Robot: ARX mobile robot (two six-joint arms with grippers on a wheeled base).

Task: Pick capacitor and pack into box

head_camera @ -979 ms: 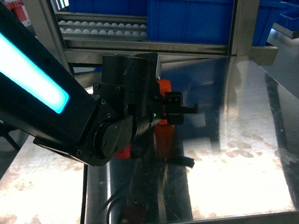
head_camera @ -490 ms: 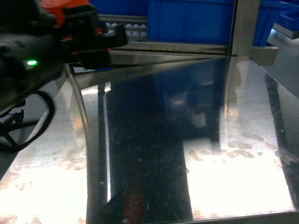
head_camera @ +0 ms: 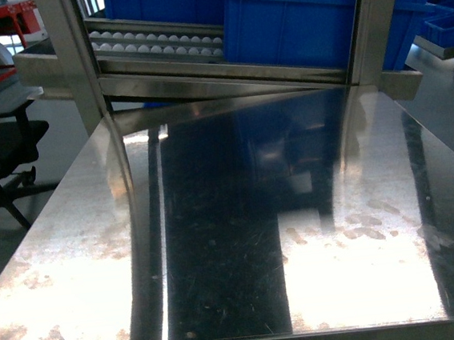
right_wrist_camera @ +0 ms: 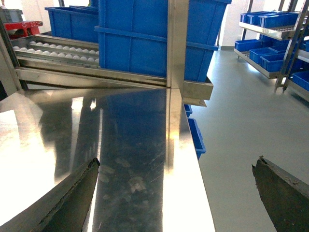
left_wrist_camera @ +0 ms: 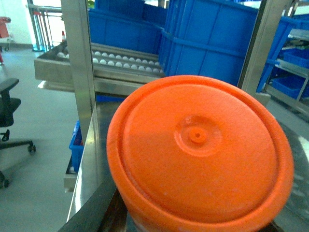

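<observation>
The capacitor (left_wrist_camera: 198,150), an orange cylinder seen end-on, fills most of the left wrist view. My left gripper (left_wrist_camera: 193,224) is shut on it; only one dark finger (left_wrist_camera: 101,210) shows at the lower left, the rest is hidden behind the orange body. In the right wrist view my right gripper (right_wrist_camera: 176,169) stands open with nothing between its dark fingers (right_wrist_camera: 72,198), above the right edge of the steel table (right_wrist_camera: 135,145). Neither gripper appears in the head view, where the steel table (head_camera: 218,243) is bare. The box is out of view.
Big blue bins (head_camera: 293,19) and a roller conveyor (head_camera: 150,41) stand behind the table, with steel posts (head_camera: 71,56) at its back corners. An office chair (head_camera: 0,152) is on the floor at the left. Floor and blue-bin shelving (right_wrist_camera: 270,43) lie to the right.
The left arm, with the orange capacitor in its gripper, rose from the middle of the table toward the upper left and has left the head view.
</observation>
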